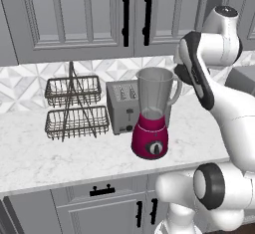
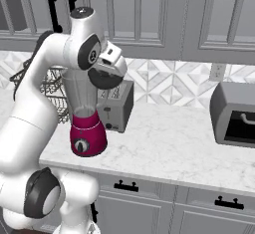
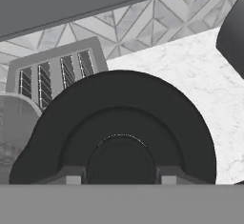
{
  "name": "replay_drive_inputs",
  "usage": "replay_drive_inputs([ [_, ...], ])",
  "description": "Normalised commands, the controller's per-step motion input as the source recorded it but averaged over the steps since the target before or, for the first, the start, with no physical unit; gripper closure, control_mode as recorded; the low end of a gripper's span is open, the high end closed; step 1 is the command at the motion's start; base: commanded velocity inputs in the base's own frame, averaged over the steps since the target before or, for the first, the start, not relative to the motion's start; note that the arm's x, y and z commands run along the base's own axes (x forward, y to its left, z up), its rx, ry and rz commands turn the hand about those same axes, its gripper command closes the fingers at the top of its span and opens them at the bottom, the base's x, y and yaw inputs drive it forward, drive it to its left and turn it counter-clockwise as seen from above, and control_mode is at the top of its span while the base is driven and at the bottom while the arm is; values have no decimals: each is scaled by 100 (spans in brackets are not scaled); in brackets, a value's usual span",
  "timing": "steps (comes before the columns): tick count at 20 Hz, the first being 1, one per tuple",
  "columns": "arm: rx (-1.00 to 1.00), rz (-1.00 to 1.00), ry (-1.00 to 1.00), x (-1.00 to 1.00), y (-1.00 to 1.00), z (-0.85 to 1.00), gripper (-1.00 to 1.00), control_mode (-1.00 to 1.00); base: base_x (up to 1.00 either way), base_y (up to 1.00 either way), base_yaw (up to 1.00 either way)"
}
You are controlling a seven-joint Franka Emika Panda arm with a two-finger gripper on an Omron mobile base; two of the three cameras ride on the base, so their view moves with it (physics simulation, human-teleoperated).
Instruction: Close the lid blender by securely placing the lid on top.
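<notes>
Our fingers point(image 3: 117, 180) clamped on lid point(image 3: 119, 127), held just right of blender point(image 1: 153, 113) jar mouth, above worktop point(image 1: 60, 153). Jar still uncovered. Risk: we release off-centre or tilted, lid catches rim, slides off toward toaster point(image 1: 122, 106).

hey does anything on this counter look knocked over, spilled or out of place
Nothing spilled or toppled. The blender stands upright with its jar open, because the lid is off it, held in the gripper beside the jar.
</notes>
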Motion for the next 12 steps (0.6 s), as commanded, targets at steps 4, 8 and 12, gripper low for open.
replay_drive_inputs([
  [4, 12, -1, -3, 1, 49, 0, 100, -100, 0, 0, 0],
  [8, 4, -2, 1, 8, 40, 7, 100, -100, 0, 0, 0],
  [12, 0, -1, 5, 8, 33, 6, 100, -100, 0, 0, 0],
])
